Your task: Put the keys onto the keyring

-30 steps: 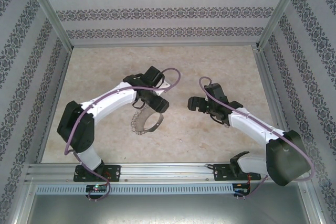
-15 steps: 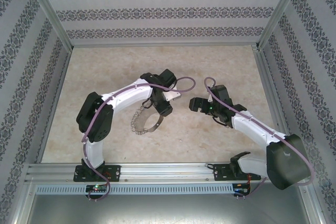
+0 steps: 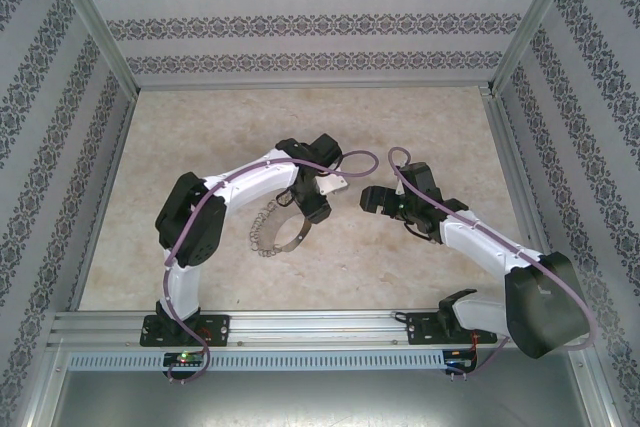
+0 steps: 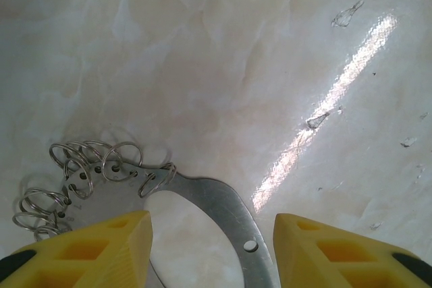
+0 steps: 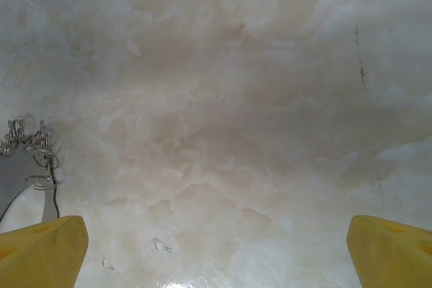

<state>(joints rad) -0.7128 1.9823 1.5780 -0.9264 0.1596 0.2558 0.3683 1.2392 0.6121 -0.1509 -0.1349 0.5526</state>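
Grey metal keyring (image 3: pixel 288 244) lying on table (image 4: pixel 202 65), centre of top view, wire-loop fringe pointing frame-left. Your left gripper (image 4: pixel 210 234) hovering right over it, fingers apart, bare rim band running between them, no clamp visible. Your right gripper (image 5: pixel 216 234) gaping wide, empty, keyring sitting at its lower left. Left arm nearer. Key: cannot tell it from pale flecks (image 4: pixel 347 13).
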